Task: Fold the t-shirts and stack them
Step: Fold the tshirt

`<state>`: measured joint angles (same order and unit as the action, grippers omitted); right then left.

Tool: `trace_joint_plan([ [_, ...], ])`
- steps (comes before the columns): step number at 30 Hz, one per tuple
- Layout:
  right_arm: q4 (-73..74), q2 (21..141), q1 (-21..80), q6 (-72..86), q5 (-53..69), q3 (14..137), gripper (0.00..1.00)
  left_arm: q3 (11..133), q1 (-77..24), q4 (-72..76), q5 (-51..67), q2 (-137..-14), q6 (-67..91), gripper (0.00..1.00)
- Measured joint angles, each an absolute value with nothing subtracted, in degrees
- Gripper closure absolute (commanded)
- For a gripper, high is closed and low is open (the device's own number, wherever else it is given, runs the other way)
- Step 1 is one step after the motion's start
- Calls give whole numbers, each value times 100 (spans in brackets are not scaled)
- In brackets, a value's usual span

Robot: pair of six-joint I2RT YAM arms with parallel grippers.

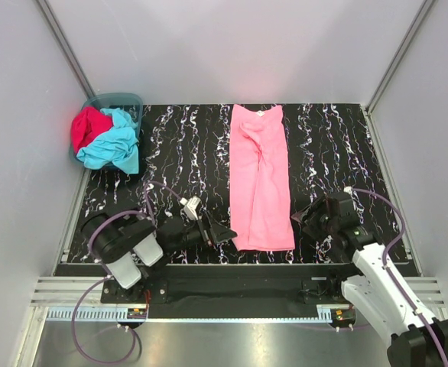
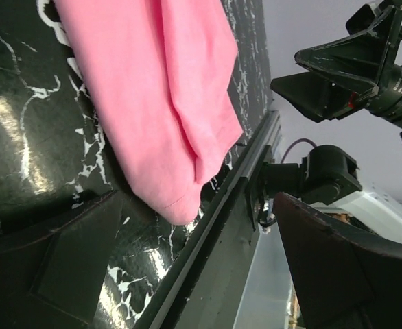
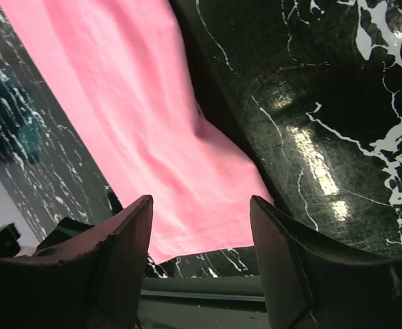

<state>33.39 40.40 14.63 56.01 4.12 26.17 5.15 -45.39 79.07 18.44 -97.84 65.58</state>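
On the table (image 1: 170, 153), seen from above, the pink shirt (image 1: 261, 177) lies in a long strip; the red shirt (image 1: 88, 127) and turquoise shirt (image 1: 115, 145) fill the back-left basket (image 1: 113, 99). The left wrist view shows the left gripper (image 1: 222, 233) spread wide and empty near the hem. The right wrist view shows the right gripper (image 1: 302, 215) parted and empty above the hem's other corner.

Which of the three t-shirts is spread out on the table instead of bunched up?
The pink t-shirt, lying as a long strip on the table. The turquoise t-shirt and red t-shirt are crumpled in the teal basket, far left.
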Motion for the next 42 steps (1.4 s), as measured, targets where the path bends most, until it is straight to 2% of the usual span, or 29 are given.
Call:
trace_joint_plan([
  [7, 3317, 4348, 1463, 5529, 364, 2615, 34, 740, -4543, 5513, 1236, -7756, 5697, 1],
  [12, 3142, 4624, 1463, 5483, 373, 2611, 34, 1031, -4543, 4794, 1048, -7717, 5367, 1],
  [17, 2847, 4917, 1435, 5334, 596, 2493, 35, 1033, -4543, 5671, 1175, -8746, 5575, 1],
  [22, 2467, 4652, 1092, 5188, 1087, 2106, 35, 895, -4543, 6803, 1358, -9402, 5876, 1],
  [33, 2158, 4368, 585, 5181, 2121, 1575, 36, 725, -4543, 7299, 1566, -9561, 6025, 1],
  [42, 1094, 4053, 541, 5800, 2917, 607, 39, 670, -4569, 7837, 1675, -9883, 6141, 2],
])
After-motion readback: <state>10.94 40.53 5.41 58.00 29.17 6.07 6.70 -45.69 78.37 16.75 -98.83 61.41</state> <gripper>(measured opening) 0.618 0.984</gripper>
